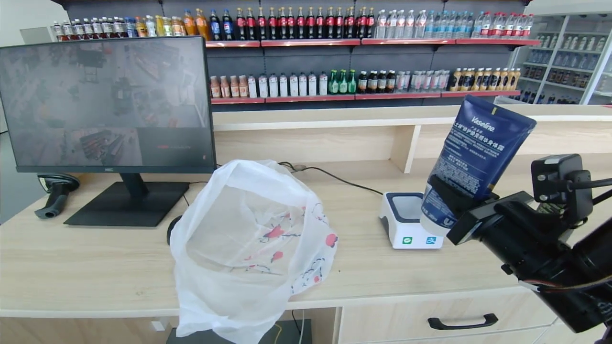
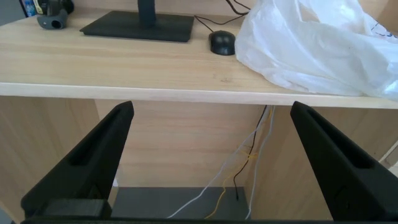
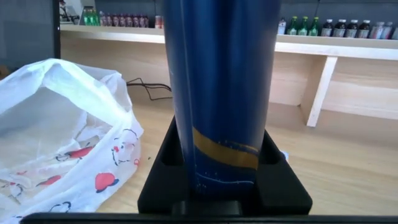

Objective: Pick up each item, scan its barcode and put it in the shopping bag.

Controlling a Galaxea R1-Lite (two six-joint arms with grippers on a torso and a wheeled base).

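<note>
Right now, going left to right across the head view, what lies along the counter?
In order: handheld scanner → monitor → shopping bag → desktop barcode scanner → blue lotion tube, held in the right gripper.

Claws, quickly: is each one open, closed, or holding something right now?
Left claw: open, holding nothing.
Right claw: closed on the blue tube.

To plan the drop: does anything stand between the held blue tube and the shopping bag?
Nothing visible. Only bare wooden counter lies between the dark blue plastic tube, shut in the right hand over the white scanner, and the white plastic shopping bag.
</note>
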